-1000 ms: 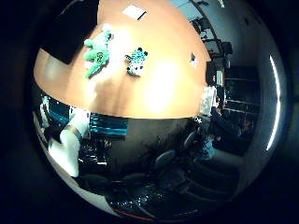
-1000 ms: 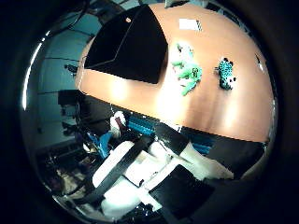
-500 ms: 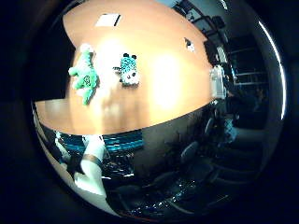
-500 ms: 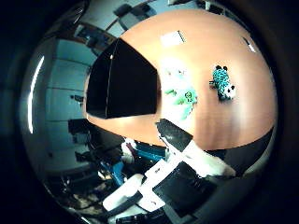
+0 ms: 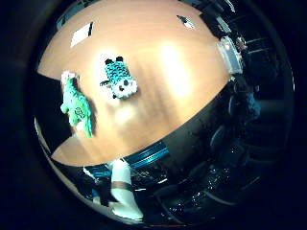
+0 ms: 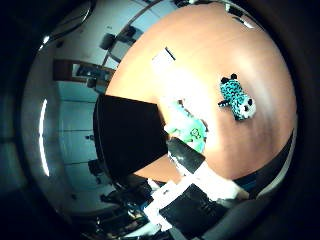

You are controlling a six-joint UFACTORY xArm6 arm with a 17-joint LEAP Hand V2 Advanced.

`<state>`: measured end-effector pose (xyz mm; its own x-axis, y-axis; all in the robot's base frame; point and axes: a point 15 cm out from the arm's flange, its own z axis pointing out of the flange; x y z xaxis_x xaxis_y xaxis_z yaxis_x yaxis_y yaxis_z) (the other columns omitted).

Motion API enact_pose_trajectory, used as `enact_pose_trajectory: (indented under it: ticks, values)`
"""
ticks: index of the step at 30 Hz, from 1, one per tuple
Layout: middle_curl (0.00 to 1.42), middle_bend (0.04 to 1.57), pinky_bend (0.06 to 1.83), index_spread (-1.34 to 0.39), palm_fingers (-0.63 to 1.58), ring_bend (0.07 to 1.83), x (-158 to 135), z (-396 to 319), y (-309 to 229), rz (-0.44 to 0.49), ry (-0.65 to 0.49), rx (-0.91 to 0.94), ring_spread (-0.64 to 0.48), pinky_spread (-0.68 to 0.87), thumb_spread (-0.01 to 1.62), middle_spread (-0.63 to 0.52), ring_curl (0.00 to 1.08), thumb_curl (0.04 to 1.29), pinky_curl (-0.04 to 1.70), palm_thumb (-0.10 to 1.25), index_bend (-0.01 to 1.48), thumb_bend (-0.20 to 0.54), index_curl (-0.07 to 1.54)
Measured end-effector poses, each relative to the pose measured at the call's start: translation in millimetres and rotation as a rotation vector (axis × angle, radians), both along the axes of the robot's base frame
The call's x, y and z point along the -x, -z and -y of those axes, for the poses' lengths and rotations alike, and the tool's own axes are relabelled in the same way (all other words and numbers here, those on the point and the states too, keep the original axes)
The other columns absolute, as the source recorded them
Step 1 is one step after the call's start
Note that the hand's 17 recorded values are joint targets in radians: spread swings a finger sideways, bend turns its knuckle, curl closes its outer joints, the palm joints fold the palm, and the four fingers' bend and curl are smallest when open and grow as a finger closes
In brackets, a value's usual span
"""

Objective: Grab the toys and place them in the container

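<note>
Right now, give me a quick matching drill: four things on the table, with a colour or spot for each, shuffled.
Things:
1. green plush crocodile toy
2. teal-and-black striped plush toy with a white face
3. black open container
4. white paper sheet

Descriptions:
A. dark and boxy, right beside the green toy
B. flat, near the table's far edge
C. striped, lying out on the open wood
D. bright green, lying between the container and the striped toy

Pairs: 1-D, 2-C, 3-A, 4-B
</note>
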<state>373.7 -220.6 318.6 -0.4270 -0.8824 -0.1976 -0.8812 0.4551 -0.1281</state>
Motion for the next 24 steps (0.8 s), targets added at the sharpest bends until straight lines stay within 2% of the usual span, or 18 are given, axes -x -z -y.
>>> enact_pose_trajectory:
  ticks: [5, 13, 24]
  values:
    - [0.33, 0.22, 0.44, -0.14, 0.07, 0.33, -20, 22, 44, -0.011, 0.058, -0.025, 0.27, 0.45, 1.06, 0.24, 0.24, 0.29, 0.31, 0.56, 0.15, -0.028, 0.25]
    - [0.33, 0.21, 0.43, -0.13, 0.06, 0.32, -24, 49, 122, -0.1, 0.116, -0.076, 0.28, 0.46, 1.06, 0.25, 0.24, 0.28, 0.31, 0.52, 0.15, -0.026, 0.25]
    - [0.33, 0.21, 0.42, -0.11, 0.07, 0.31, -24, 68, 172, -0.139, 0.144, -0.083, 0.28, 0.45, 1.05, 0.25, 0.25, 0.28, 0.3, 0.51, 0.15, -0.025, 0.25]
